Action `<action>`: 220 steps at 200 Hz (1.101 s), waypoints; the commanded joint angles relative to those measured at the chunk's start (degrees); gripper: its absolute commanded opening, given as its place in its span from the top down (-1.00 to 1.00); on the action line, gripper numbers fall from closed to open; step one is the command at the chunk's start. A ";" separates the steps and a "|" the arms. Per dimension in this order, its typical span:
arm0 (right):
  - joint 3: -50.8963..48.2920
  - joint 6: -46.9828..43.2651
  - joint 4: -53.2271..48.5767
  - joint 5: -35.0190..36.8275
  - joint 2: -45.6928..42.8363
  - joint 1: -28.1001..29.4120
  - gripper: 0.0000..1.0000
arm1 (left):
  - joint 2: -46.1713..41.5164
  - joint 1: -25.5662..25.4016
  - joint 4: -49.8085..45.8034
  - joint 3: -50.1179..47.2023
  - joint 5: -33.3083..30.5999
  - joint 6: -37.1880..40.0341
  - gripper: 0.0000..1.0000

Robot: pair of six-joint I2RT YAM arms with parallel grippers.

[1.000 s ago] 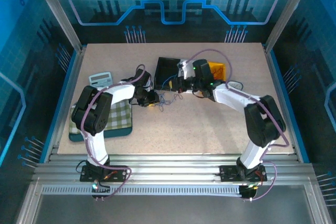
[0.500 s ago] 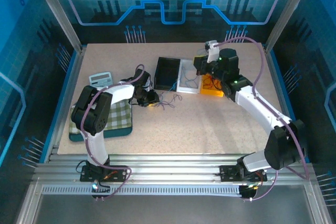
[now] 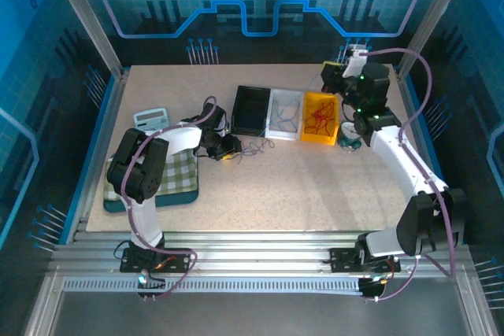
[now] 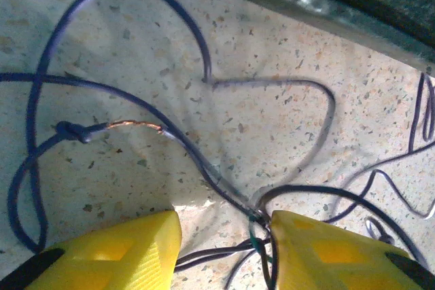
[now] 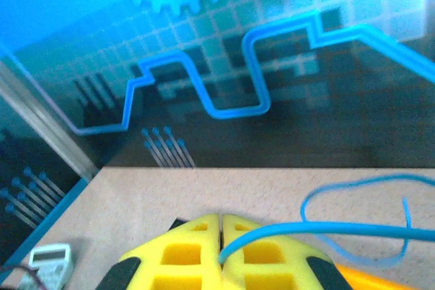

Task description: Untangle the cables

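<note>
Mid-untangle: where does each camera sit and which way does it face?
Top external: above and behind the bases, looking down on the speckled table; both arms show, with left hand and right hand.
Left wrist: low over the tabletop, facing down at thin blue-purple cables; its yellow fingers stand apart.
Right wrist: raised, facing the blue back wall; its yellow fingers pinch a thin blue cable.
Shared: the grey calculator appears from top and right wrist.
</note>
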 commanded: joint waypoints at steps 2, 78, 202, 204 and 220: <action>2.08 3.97 6.09 -0.16 -2.73 -3.82 1.00 | 3.05 0.68 -4.39 -3.18 -4.55 0.66 0.14; 6.09 2.79 4.66 -7.91 -0.40 -4.62 1.00 | 3.14 1.03 -3.22 -3.27 -3.29 0.91 0.02; 12.55 0.23 0.10 -7.12 12.53 4.56 1.00 | 2.88 0.33 -3.68 -1.77 -4.00 1.58 0.00; 12.46 0.14 0.11 -7.06 12.66 4.76 1.00 | 2.88 0.33 -3.74 -1.77 -4.01 1.61 0.00; 12.78 -1.13 -0.75 -6.43 13.89 6.35 1.00 | 2.88 0.33 -3.91 -1.69 -4.11 1.64 -0.01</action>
